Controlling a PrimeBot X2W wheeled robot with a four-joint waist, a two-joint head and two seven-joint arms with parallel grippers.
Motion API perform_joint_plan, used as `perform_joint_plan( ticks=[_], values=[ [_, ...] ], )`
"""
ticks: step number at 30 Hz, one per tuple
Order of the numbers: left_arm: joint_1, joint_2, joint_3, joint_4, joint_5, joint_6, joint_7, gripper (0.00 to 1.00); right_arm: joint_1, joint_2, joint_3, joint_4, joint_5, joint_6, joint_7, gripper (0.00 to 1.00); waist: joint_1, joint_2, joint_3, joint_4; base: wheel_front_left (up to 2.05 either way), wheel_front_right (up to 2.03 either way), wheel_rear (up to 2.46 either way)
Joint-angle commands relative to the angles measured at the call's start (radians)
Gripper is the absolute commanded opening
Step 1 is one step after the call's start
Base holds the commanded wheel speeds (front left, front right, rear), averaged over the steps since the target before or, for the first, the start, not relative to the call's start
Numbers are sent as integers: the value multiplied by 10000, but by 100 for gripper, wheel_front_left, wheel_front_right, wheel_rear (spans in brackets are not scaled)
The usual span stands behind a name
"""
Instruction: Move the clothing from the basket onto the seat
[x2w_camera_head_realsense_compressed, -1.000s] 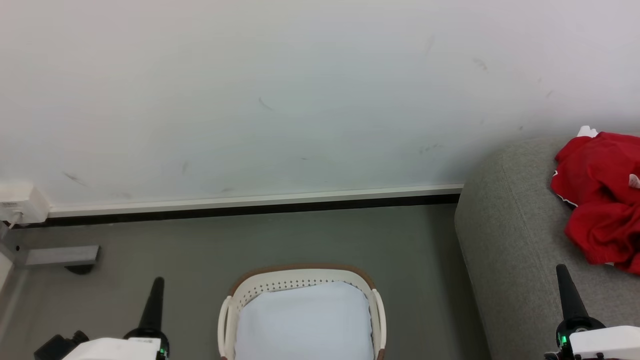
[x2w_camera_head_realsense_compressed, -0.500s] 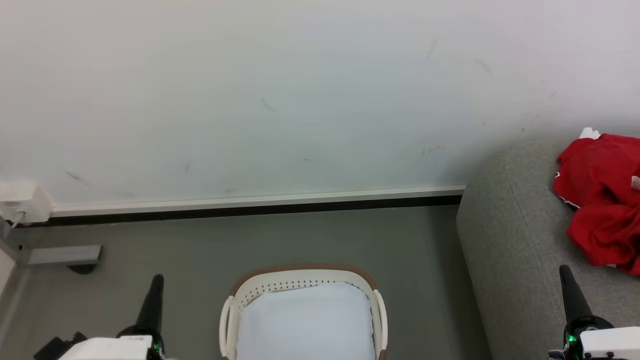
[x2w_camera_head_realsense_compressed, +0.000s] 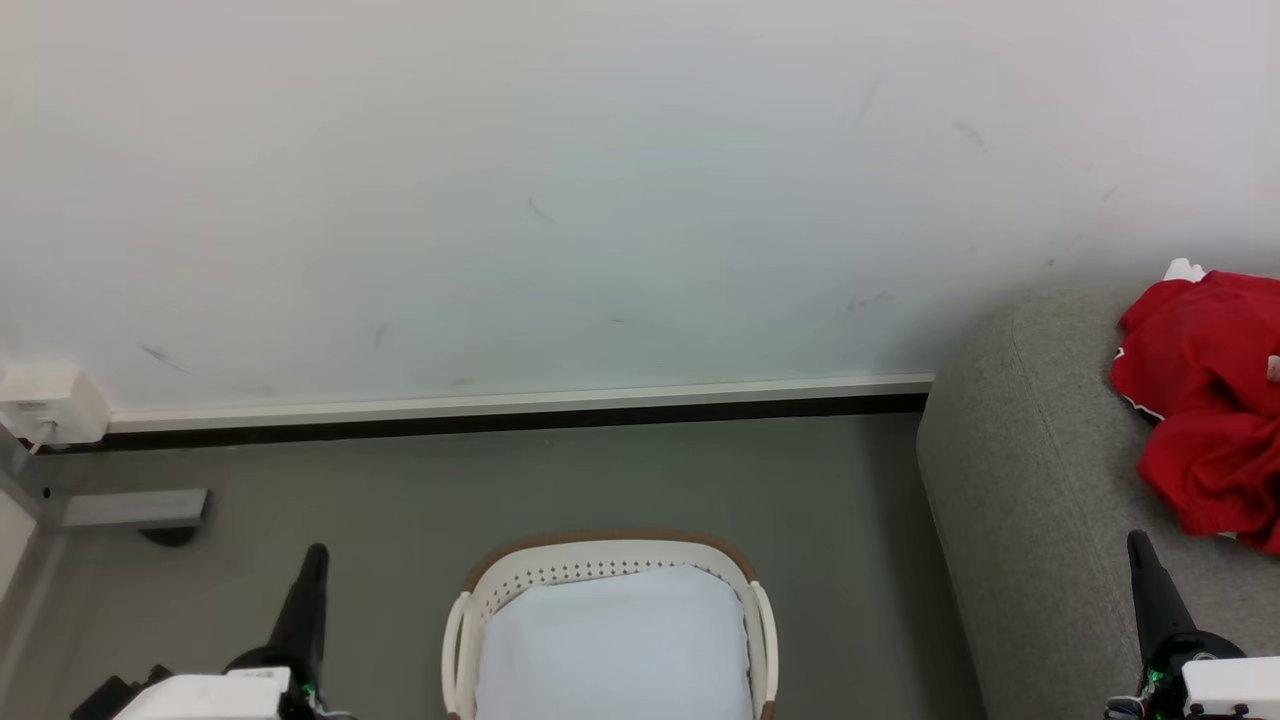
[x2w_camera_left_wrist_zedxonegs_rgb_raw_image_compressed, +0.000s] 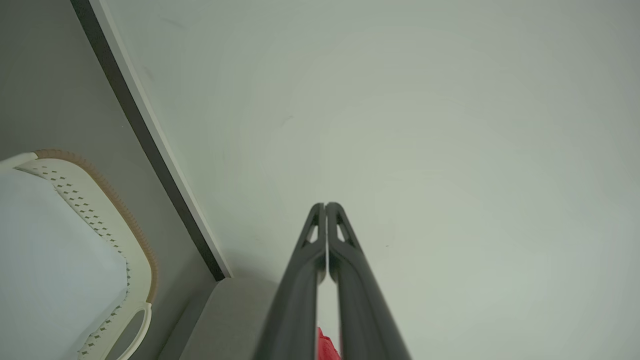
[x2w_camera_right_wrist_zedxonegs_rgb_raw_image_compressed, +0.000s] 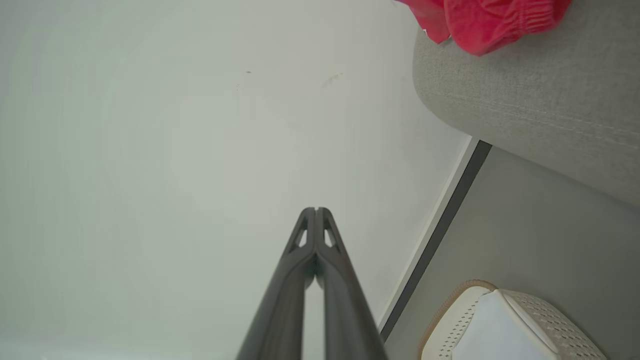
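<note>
Crumpled bright red fabric clothing (x2w_camera_head_realsense_compressed: 1205, 400) lies on the large light grey upholstered seat (x2w_camera_head_realsense_compressed: 1030, 500), beside a scuffed white wall (x2w_camera_head_realsense_compressed: 500, 200). The brown-rimmed white perforated plastic basket (x2w_camera_head_realsense_compressed: 600, 545) stands on the grey floor (x2w_camera_head_realsense_compressed: 500, 480). The left gripper (x2w_camera_left_wrist_zedxonegs_rgb_raw_image_compressed: 326, 206) and right gripper (x2w_camera_right_wrist_zedxonegs_rgb_raw_image_compressed: 316, 210) have their fingers pressed together.

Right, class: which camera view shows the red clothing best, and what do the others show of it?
The head view: the clothing lies crumpled on the seat, largely visible though cut by the right edge. The right wrist view catches a red fold at its top edge; the left wrist view, a red sliver at the bottom.
</note>
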Motion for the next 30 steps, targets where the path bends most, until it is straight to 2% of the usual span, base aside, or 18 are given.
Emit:
perform_joint_plan(
  ticks=[1,18,30],
  values=[
    [-134,90,24,-47,-302,-75,69,0,-79,-23,-76,-81,219,-18,59,0,0,-1,-2,4,0,0,0],
    [-147,95,64,-89,-1464,-93,378,0,-66,72,-349,-68,1158,-21,399,0,0,-1,-33,73,0,0,0],
    [-144,94,61,-87,-1442,-85,382,0,-70,88,-369,-65,1110,-21,409,0,0,-1,-34,74,0,0,0]
  ],
)
